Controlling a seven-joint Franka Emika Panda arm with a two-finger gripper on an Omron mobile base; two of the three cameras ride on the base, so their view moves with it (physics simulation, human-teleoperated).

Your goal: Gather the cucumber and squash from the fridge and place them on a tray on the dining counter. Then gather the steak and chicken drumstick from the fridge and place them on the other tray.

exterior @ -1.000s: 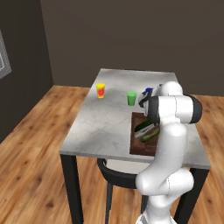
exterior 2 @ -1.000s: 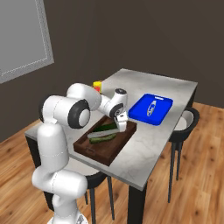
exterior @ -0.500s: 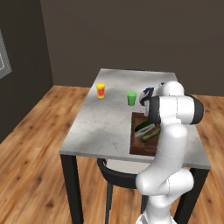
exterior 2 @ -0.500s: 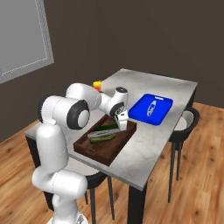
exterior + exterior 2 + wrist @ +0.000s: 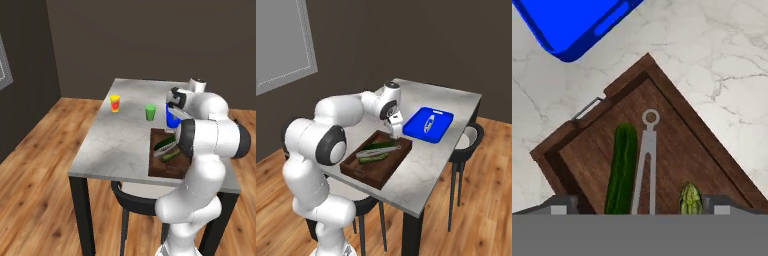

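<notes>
Two vegetables, cucumber (image 5: 621,170) and squash (image 5: 690,199), lay in the tray (image 5: 677,135); gripper (image 5: 395,131) hovered above, jaws spread, empty. Both likely firm, smooth; grasp mid-length.

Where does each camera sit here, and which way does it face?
Left base view: behind the arm on its left, looking forward and down at the counter; arm at lower right.
Right base view: behind on its right, same counter; arm at lower left, hand above the tray.
Hand view: looks down into the tray; finger tips at the bottom.
Shared: tray, cucumber, blue tray.
</notes>
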